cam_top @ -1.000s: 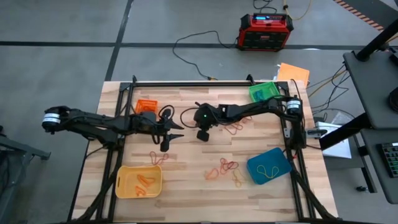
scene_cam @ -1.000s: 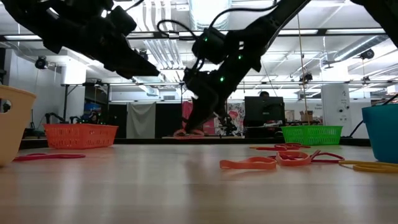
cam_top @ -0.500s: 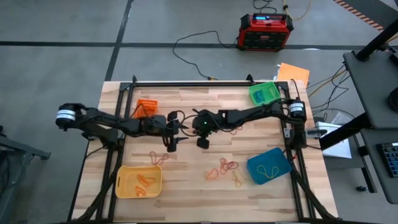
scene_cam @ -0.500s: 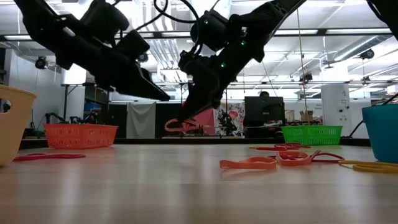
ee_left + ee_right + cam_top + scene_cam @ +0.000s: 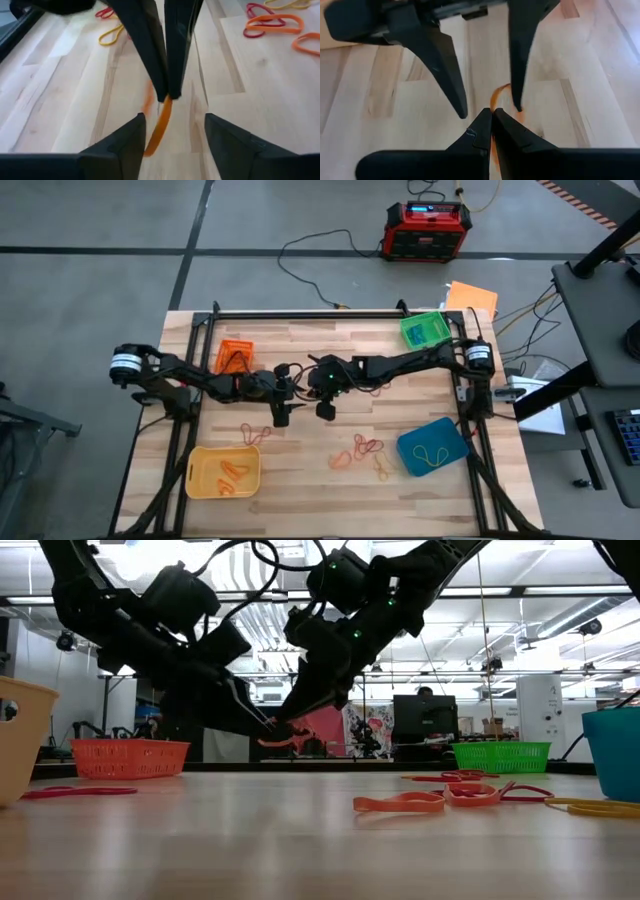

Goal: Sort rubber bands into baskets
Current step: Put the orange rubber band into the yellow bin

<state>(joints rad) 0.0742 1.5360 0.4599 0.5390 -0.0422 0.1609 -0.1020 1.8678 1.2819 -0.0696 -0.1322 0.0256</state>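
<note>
My right gripper point(image 5: 492, 112) is shut on an orange rubber band point(image 5: 159, 125) above the middle of the table, left of centre point(image 5: 300, 383). My left gripper point(image 5: 173, 118) is open and faces it. Its two fingers stand on either side of the hanging band, apart from it as far as the wrist views show. The low view shows the band point(image 5: 285, 736) clear of the tabletop between both grippers. The orange basket point(image 5: 235, 352), green basket point(image 5: 425, 328), blue basket point(image 5: 432, 447) and yellow basket point(image 5: 222, 471) stand near the table's corners. My right gripper pinches the orange band's upper end point(image 5: 166, 102) between its two fingertips. The fingers come from the table's right side, slanting down. The band hangs slack below the tips, lifted clear of the table.
Loose bands lie on the table in front of the grippers point(image 5: 362, 448), near the yellow basket point(image 5: 252, 432) and behind the right arm point(image 5: 378, 387). The yellow basket holds orange bands and the blue basket a yellow one. A red-black box point(image 5: 428, 230) stands on the floor beyond the table.
My right gripper has lifted the orange band off the table and tipped its fingers toward the left arm. My left gripper has moved toward the table's right edge and down, until its fingers stand around the band.
</note>
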